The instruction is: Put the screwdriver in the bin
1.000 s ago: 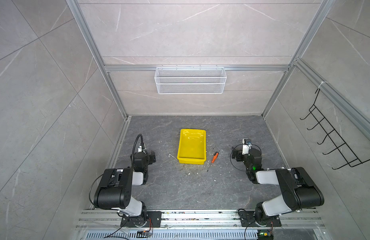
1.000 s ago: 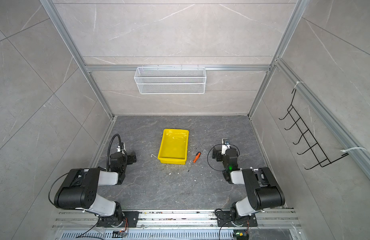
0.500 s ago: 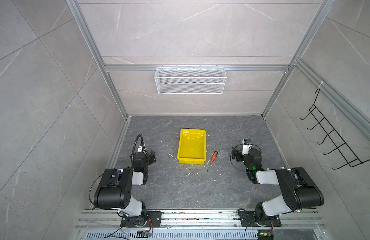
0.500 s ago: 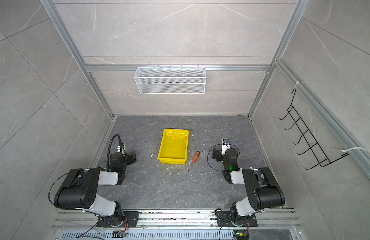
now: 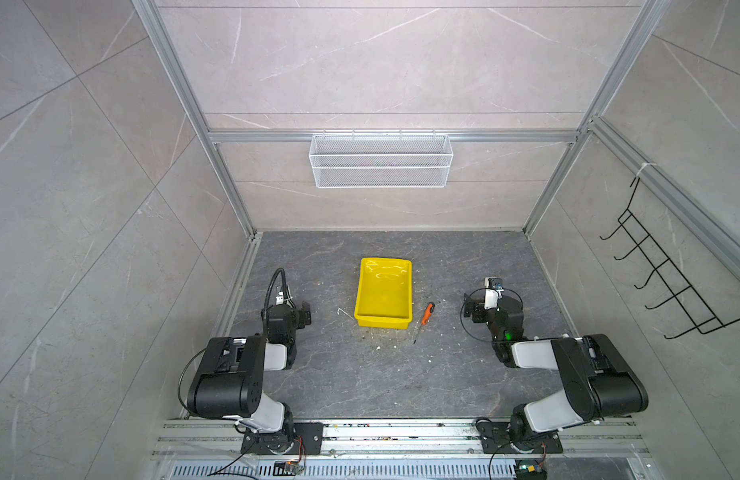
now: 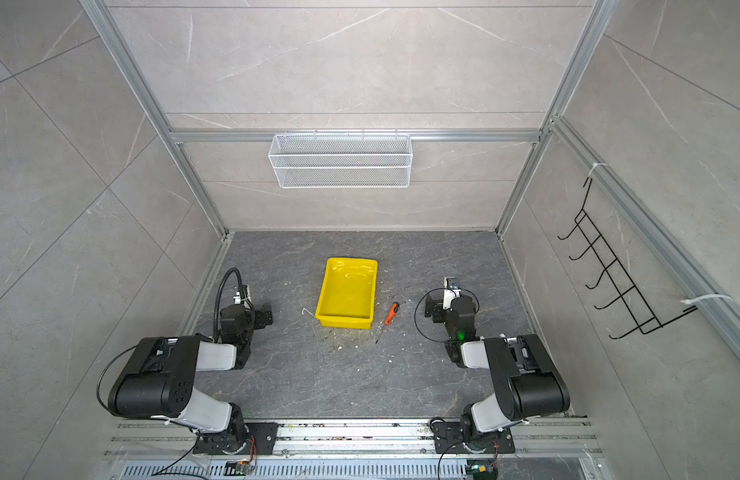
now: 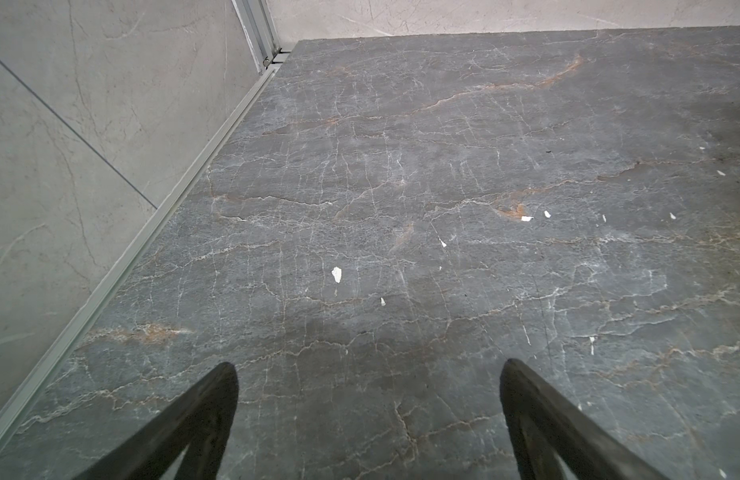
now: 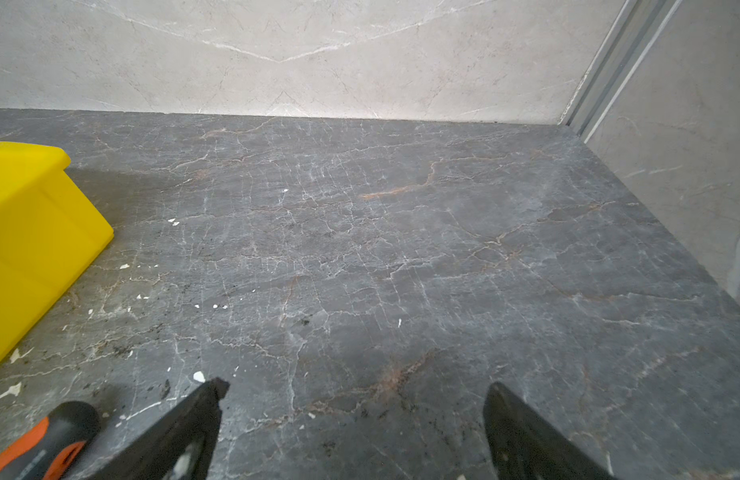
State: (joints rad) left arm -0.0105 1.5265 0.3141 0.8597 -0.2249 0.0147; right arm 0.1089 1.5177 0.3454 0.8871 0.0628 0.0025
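Observation:
The screwdriver (image 5: pixel 425 316) (image 6: pixel 390 314), orange-handled with a black cap and thin shaft, lies on the dark floor just right of the bin's near corner. The bin (image 5: pixel 383 322) (image 6: pixel 344 322) is a shallow, glossy yellow tray with nothing in it. My right gripper (image 5: pixel 472 309) (image 6: pixel 432 311) (image 8: pixel 356 390) is open near the floor, to the right of the screwdriver. In the right wrist view the handle (image 8: pixel 40 440) lies outside the jaws and the bin's wall (image 8: pixel 27 232) shows. My left gripper (image 5: pixel 302 314) (image 6: pixel 263 316) (image 7: pixel 368 374) is open over bare floor, left of the bin.
A white wire-mesh basket (image 5: pixel 381 160) hangs on the back wall and a black hook rack (image 5: pixel 667 286) on the right wall. A small white bent scrap (image 5: pixel 344 311) lies left of the bin. White specks dot the floor. An aluminium rail (image 7: pixel 152 224) runs along the left wall.

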